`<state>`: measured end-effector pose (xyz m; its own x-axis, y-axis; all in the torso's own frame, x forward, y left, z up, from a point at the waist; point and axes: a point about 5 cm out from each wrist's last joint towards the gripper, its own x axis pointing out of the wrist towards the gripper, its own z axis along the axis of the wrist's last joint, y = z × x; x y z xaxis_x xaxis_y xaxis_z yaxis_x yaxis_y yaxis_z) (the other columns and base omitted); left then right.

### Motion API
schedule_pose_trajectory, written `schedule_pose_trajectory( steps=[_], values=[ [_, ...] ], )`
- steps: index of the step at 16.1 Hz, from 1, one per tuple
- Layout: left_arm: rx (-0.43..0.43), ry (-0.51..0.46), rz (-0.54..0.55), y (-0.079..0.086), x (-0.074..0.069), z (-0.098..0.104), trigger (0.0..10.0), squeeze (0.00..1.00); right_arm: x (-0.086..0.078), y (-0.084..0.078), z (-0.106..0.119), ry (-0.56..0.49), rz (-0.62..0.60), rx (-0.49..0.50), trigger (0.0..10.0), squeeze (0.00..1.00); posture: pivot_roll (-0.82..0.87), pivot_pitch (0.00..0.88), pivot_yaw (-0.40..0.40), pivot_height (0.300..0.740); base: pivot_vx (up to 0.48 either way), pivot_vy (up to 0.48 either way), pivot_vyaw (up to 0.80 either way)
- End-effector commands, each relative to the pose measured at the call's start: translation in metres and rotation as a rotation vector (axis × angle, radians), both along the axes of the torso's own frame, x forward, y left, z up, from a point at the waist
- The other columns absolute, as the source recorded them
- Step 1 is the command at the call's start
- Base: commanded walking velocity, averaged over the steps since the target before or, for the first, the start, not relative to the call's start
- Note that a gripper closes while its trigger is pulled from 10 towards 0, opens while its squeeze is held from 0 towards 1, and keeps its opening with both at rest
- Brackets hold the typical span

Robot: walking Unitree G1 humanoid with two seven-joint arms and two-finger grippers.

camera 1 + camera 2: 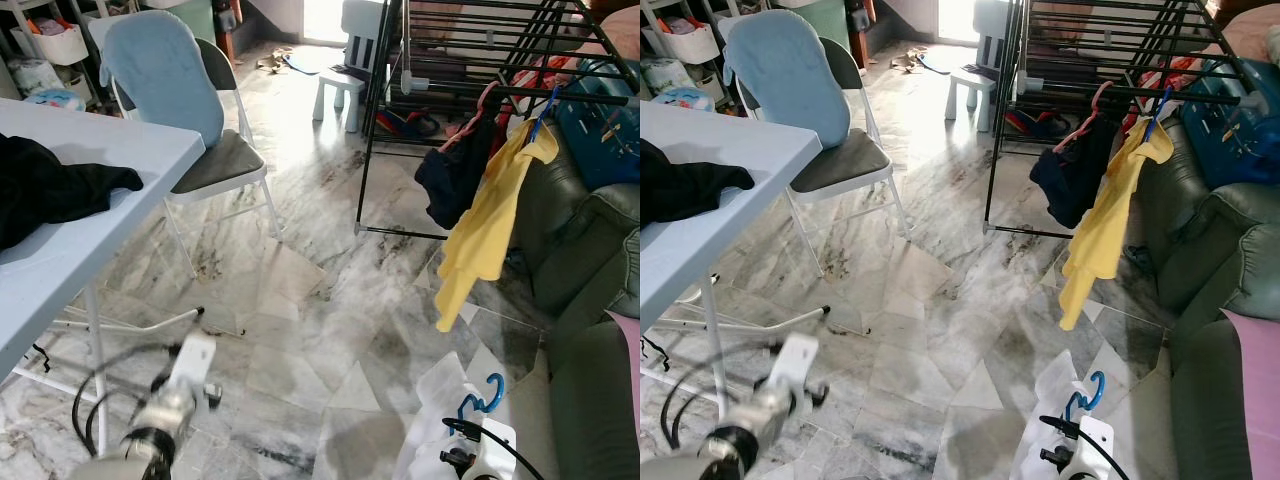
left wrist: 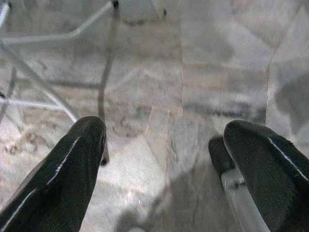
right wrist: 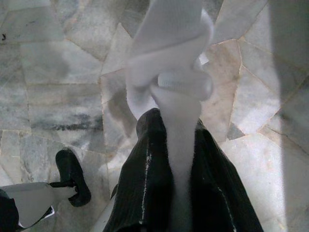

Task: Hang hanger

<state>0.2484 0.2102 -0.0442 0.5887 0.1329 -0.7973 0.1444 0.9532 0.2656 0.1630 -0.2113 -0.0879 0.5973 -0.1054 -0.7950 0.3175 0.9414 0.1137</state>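
Low over marble floor [image 1: 300, 330] — right gripper [image 3: 176, 145] clenched on white garment [image 3: 169, 63]; left gripper [image 2: 164, 159] spread, empty.

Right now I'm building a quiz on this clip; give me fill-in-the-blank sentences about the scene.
1. The right gripper is shut on a ____ garment.
2. The garment's hanger hook is ____.
3. On the drying rack, a ____ shirt already hangs.
4. The left gripper is ____.

Missing words: white; blue; yellow; open

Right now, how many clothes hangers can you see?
3. A pink hanger and a blue hanger with the yellow shirt hang on the black drying rack; another blue hanger is in the right gripper. More may be hidden.
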Motion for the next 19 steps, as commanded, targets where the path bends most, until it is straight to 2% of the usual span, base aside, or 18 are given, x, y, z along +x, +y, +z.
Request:
schedule_pose_trajectory(
  steps=[1,2,6,8,9,12,19],
  values=[
    [0.006,0.028,-0.023,0.000,-0.004,-0.003,10.0,0.00,0.000,0.001,0.000,0.003,0.008,0.008,10.0,0.00,0.06,0.000,-0.032,0.740,0.000,0.000,0.00],
    [0.008,0.047,-0.023,0.002,-0.010,-0.007,10.0,0.00,0.000,0.001,0.000,0.006,0.015,0.009,10.0,0.00,0.05,0.000,-0.033,0.740,0.000,0.000,0.00],
    [0.015,0.071,-0.028,0.005,-0.017,-0.010,10.0,0.00,-0.001,0.001,-0.001,0.010,0.015,0.008,10.0,0.00,0.05,0.000,-0.032,0.740,0.000,0.000,0.00],
    [-0.003,0.075,-0.014,0.003,-0.014,-0.009,10.0,0.00,-0.002,0.000,-0.001,0.011,0.013,0.005,10.0,0.00,0.05,0.000,-0.030,0.740,0.000,0.000,0.00],
    [-0.037,0.079,0.022,0.001,-0.014,-0.010,10.0,0.00,-0.002,-0.001,-0.001,0.011,0.012,0.003,10.0,0.00,0.05,0.000,-0.030,0.740,0.000,0.000,0.00],
    [-0.112,0.102,0.041,-0.010,-0.015,-0.012,10.0,0.00,-0.001,0.000,-0.001,0.008,0.011,0.003,10.0,0.00,0.05,0.000,-0.028,0.740,0.000,0.000,0.00],
    [-0.132,0.121,0.032,-0.014,-0.015,-0.013,10.0,0.00,-0.001,0.000,-0.001,0.015,0.014,-0.004,10.0,0.00,0.04,0.000,-0.026,0.740,0.000,0.000,0.00]
  ],
)
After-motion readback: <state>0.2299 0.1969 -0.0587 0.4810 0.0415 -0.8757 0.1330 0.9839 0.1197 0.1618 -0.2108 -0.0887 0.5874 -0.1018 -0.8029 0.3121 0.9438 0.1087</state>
